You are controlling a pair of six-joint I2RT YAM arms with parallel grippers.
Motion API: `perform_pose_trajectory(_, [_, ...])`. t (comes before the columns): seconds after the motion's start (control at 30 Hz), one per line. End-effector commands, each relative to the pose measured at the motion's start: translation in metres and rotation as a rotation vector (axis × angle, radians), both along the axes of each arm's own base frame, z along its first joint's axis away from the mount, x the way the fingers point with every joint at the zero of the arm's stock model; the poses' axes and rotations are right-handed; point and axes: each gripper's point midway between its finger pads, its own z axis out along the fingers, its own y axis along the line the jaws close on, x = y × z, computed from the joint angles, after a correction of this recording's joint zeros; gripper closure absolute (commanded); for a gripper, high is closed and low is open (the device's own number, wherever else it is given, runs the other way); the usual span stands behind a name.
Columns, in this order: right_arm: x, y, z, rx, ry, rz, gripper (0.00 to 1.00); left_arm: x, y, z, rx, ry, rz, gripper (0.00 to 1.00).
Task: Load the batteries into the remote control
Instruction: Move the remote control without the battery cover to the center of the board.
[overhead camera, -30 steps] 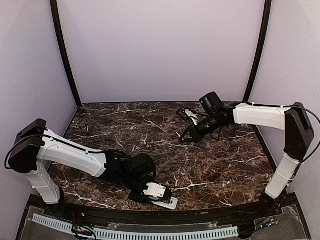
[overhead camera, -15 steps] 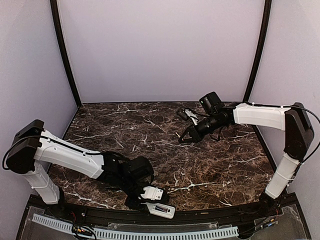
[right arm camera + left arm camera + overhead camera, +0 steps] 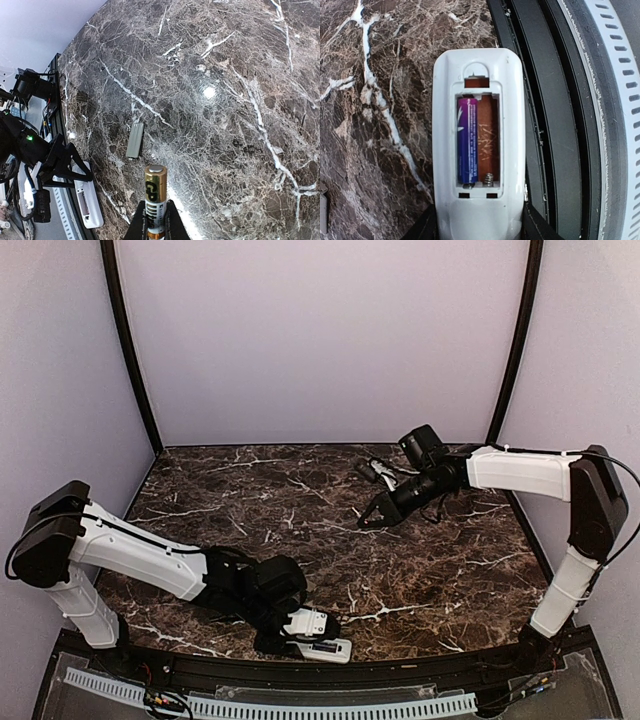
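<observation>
Facing back-up at the near edge of the worktop (image 3: 300,500), your remote control (image 3: 478,220) is grasped by the left gripper (image 3: 479,231), one purple battery (image 3: 467,140) seated in its compartment (image 3: 489,142) beside an empty slot. Your right gripper (image 3: 155,225) clamps a second battery (image 3: 155,197) over the middle, a little right of centre.

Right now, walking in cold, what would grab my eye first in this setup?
Probably the white remote control, gripped back-up by the left tool at the near edge of the marble table. Its compartment is open, with one purple battery seated and the neighbouring slot bare. Next, the second battery, gold-topped, pinched in the right tool and raised over the table's middle, a little right of centre.
</observation>
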Motion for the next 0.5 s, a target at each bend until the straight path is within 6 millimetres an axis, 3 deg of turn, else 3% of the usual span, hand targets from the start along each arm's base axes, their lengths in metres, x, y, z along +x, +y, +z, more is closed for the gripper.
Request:
perform_pose_trajectory(0.0, [-0.011, 0.002, 0.003, -0.005, 0.044, -0.015, 1.00, 0.007, 0.006, -0.006, 0.019, -0.029, 0.035, 0.62])
perform_pose_trajectory(0.13, [-0.020, 0.004, 0.003, -0.018, 0.071, -0.005, 1.00, 0.005, 0.006, -0.004, 0.012, -0.023, 0.027, 0.49])
perform_pose_trajectory(0.23, [-0.027, 0.006, 0.002, -0.029, 0.084, 0.004, 1.00, 0.005, 0.005, -0.001, -0.004, -0.018, 0.036, 0.32])
perform_pose_trajectory(0.47, [-0.047, 0.007, 0.003, -0.059, 0.149, 0.039, 1.00, 0.005, 0.001, 0.012, -0.064, -0.014, 0.063, 0.24])
